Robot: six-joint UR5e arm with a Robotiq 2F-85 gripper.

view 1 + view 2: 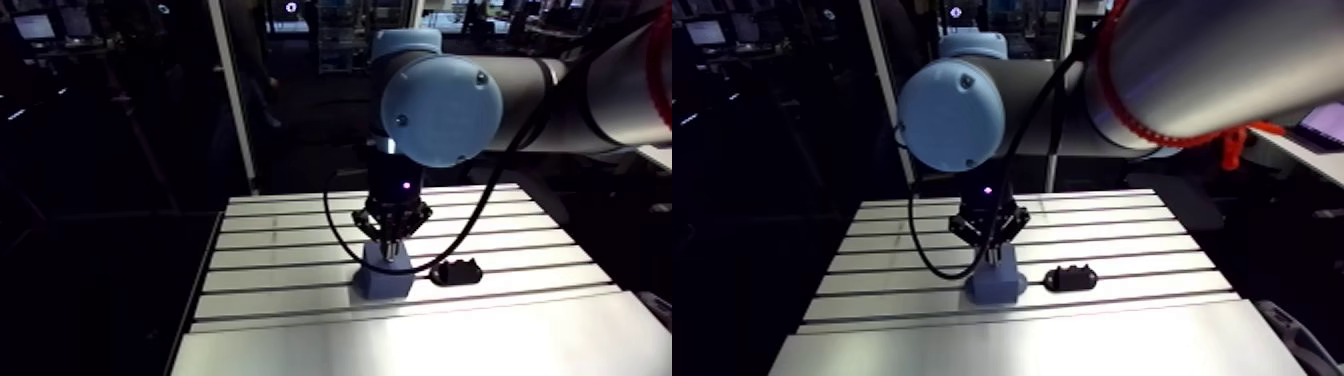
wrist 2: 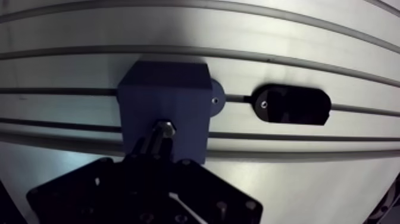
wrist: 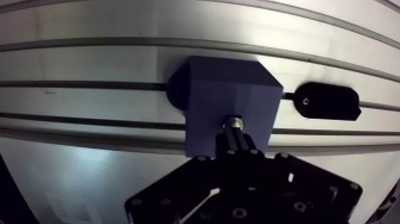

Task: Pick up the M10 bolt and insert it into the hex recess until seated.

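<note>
A dark blue block [image 3: 226,89] stands on the slotted table [image 3: 89,167], with a round flange at its foot. In the wrist view my gripper [image 3: 235,138] is right over the block, fingers drawn together and shut on the M10 bolt [image 3: 233,123]. The bolt's metal end shows just past the fingertips, above the block's top face near its middle. Any hex recess is hidden under the bolt and fingers. I cannot tell if the bolt touches the block. In the arm view the gripper [image 1: 390,235] hangs straight down onto the block [image 1: 385,275].
A black oval part [image 3: 326,101] with a small hole lies on a table slot just beside the block, a short gap apart; the arm view shows the same black part [image 1: 456,270]. The table's slots run crosswise under the gripper.
</note>
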